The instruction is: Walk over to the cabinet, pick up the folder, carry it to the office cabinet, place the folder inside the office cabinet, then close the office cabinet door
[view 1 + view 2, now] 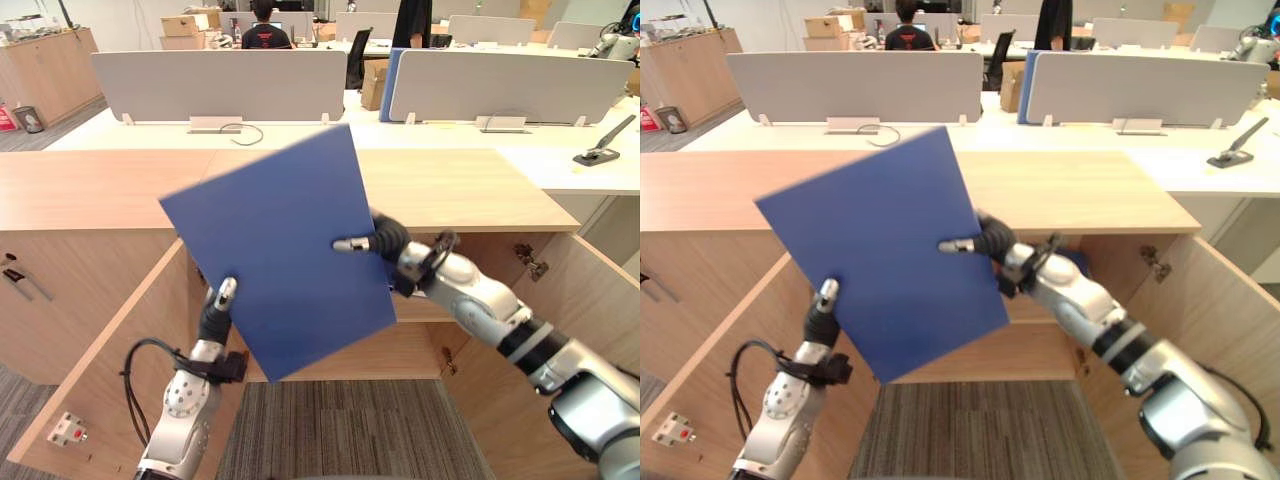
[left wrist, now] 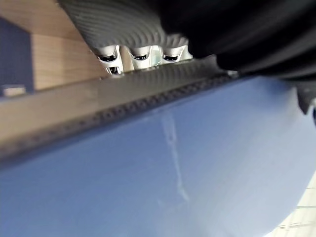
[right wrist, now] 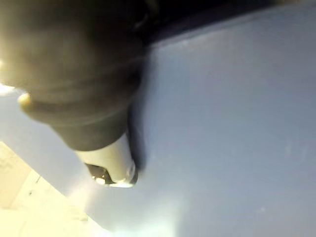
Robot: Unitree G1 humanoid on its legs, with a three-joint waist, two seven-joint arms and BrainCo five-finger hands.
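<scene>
A dark blue folder (image 1: 280, 255) is held up, tilted, in front of the open wooden office cabinet (image 1: 450, 185). My left hand (image 1: 214, 318) is opening at its lower left edge, thumb on the front face and fingers behind. My right hand (image 1: 388, 240) pinches the right edge, its thumb lying across the front. In the left wrist view the folder (image 2: 173, 187) lies along the hand's fingers (image 2: 143, 57). The right wrist view has the thumb (image 3: 111, 165) pressed on the blue cover (image 3: 237, 123). The folder hides most of the cabinet's inside.
Both cabinet doors stand open: the left door (image 1: 110, 370) and the right door (image 1: 590, 300) flank my arms. Behind the cabinet top are white desks with grey partitions (image 1: 220, 85) and a black stapler (image 1: 603, 150). A person (image 1: 265, 30) sits at the far back.
</scene>
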